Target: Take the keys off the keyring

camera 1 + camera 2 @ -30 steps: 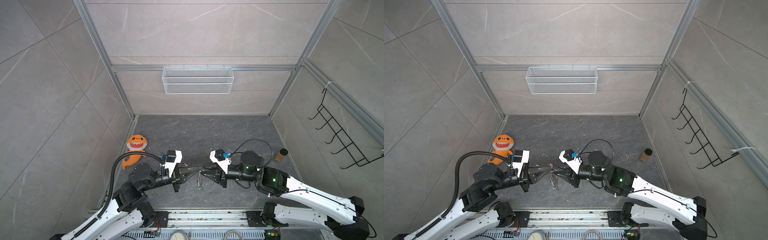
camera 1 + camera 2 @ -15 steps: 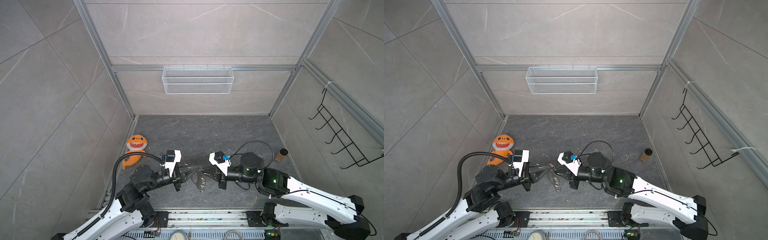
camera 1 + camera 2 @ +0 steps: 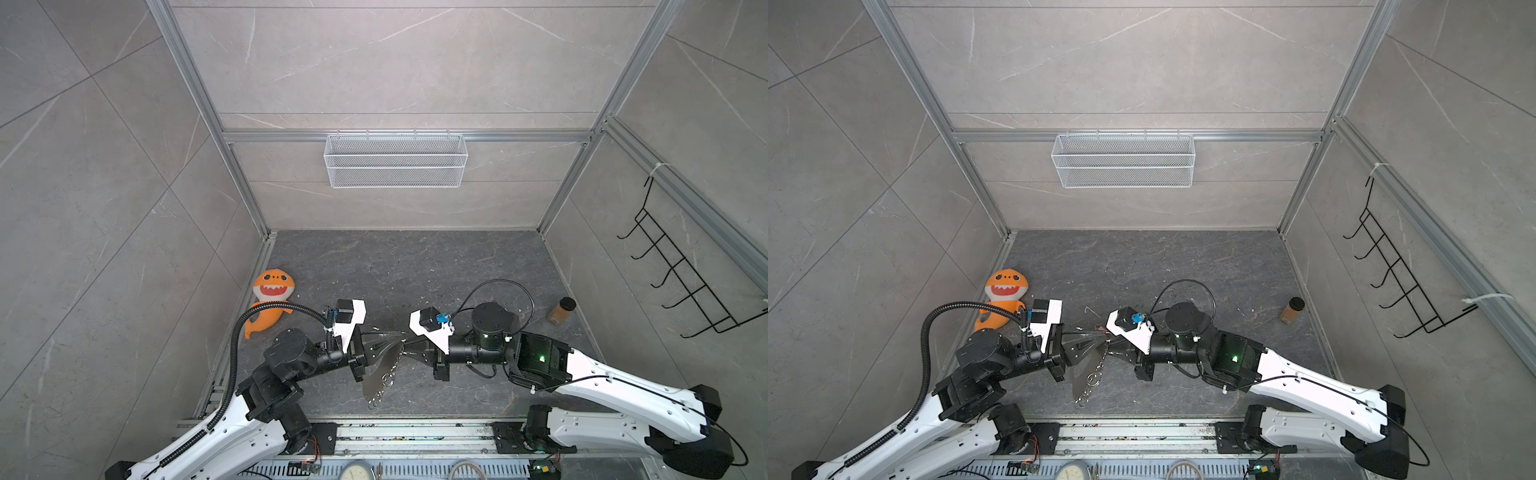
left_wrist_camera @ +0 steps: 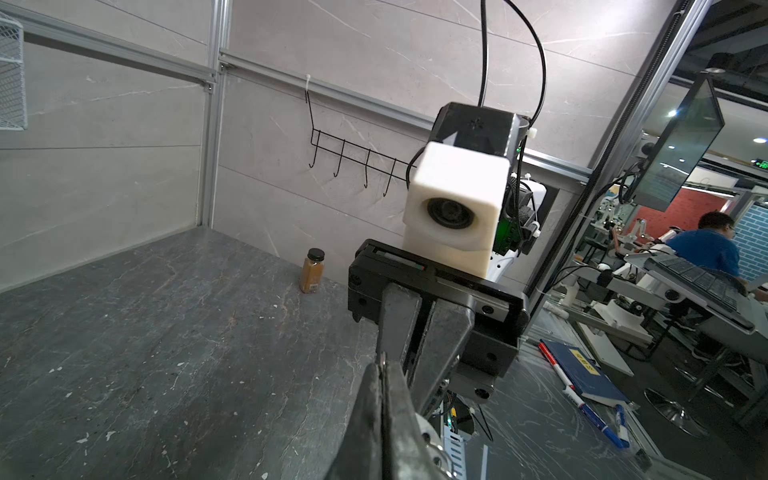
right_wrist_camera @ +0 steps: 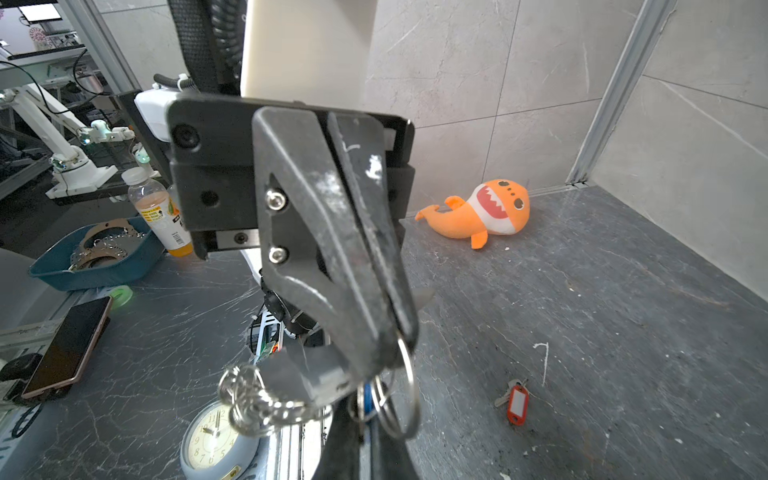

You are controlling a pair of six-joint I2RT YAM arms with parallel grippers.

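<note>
My two grippers meet tip to tip above the front middle of the floor. The left gripper [image 3: 395, 338] [image 5: 395, 353] is shut on a large silvery ring [image 5: 409, 386] of the keyring. The keyring's grey strap [image 3: 376, 372] [image 5: 299, 378] and its chain of rings [image 3: 388, 378] [image 5: 249, 399] hang below it. The right gripper [image 3: 409, 347] [image 5: 365, 411] is shut at the rings. The red-tagged key [image 5: 517, 403] lies loose on the floor nearby. In the left wrist view my left gripper [image 4: 382, 361] is shut.
An orange shark plush [image 3: 270, 291] lies at the left wall. A brown spice jar [image 3: 561, 309] stands at the right wall. A wire basket [image 3: 395, 160] hangs on the back wall and a black hook rack [image 3: 685, 282] on the right wall.
The right gripper has shut its jaws at the rings and shifted slightly left. The left gripper has kept its hold, and the strap and chain still hang beneath.
</note>
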